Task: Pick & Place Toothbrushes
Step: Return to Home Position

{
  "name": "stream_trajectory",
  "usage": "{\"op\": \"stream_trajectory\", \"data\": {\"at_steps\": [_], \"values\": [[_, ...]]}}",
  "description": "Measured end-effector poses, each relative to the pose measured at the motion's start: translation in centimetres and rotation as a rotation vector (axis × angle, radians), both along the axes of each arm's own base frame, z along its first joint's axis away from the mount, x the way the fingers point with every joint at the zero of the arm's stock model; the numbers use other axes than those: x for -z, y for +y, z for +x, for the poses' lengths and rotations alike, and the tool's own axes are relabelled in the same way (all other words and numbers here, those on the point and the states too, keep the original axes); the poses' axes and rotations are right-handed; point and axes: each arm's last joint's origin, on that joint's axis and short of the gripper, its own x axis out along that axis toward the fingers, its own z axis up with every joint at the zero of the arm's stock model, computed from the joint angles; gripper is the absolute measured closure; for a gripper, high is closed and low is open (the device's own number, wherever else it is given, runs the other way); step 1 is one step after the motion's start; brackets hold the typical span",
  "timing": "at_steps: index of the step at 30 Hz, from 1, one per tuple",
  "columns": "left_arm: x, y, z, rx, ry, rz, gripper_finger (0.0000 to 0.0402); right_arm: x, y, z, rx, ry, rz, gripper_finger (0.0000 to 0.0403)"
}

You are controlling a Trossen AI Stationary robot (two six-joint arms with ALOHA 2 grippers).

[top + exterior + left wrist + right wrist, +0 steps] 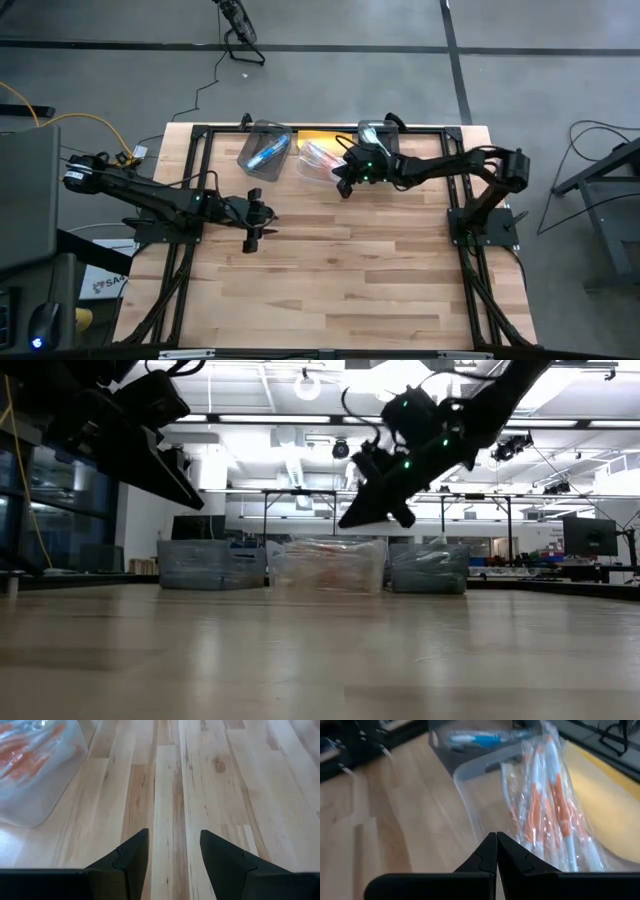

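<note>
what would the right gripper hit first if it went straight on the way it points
Probably the transparent bin: the right gripper, shut, aims down into it, so its rim or the wrapped orange toothbrushes inside come first; depth is unclear.

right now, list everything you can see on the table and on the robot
table: one, light wood, under both arms
transparent bin: one, clear, far edge, middle of three
left dark bin: one, grey, beside the transparent bin
right dark bin: one, grey, on the other side; contents unclear
orange toothbrushes: several, orange and white, clear-wrapped, in the transparent bin
blue toothbrushes: a few, blue and white, in the left dark bin
left gripper: one, dark, open, empty, above bare table
right gripper: one, dark, shut, empty, above the transparent bin's near edge
</note>
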Motion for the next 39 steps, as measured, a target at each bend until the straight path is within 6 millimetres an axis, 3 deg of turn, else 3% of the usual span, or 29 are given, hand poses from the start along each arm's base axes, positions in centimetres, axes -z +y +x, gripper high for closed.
{"op": "stream_trajectory", "data": {"at_steps": [13, 18, 24, 30, 39], "values": [[-1.6, 0.4, -1.1, -0.069, -0.092, 0.044, 0.0231, -7.4, 4.6, -2.8, -0.217, -0.129, -0.101, 0.0401], [-2.0, 0.8, -2.2, -0.140, -0.132, 0.079, 0.0231, -8.8, 7.7, -4.5, -0.323, -0.079, -0.131, 0.0401], [-0.6, 1.3, -4.2, -0.216, -0.192, 0.057, 0.0231, -6.7, 11.7, -6.2, -0.301, -0.030, -0.189, 0.0401], [0.7, 1.7, -6.0, -0.224, -0.301, 0.021, 0.0231, -4.2, 15.3, -7.3, -0.358, -0.140, -0.180, 0.0401], [1.7, 2.2, -7.8, -0.294, -0.379, 0.061, 0.0231, -0.5, 16.8, -11.2, -0.291, -0.356, -0.141, 0.0401]]}}
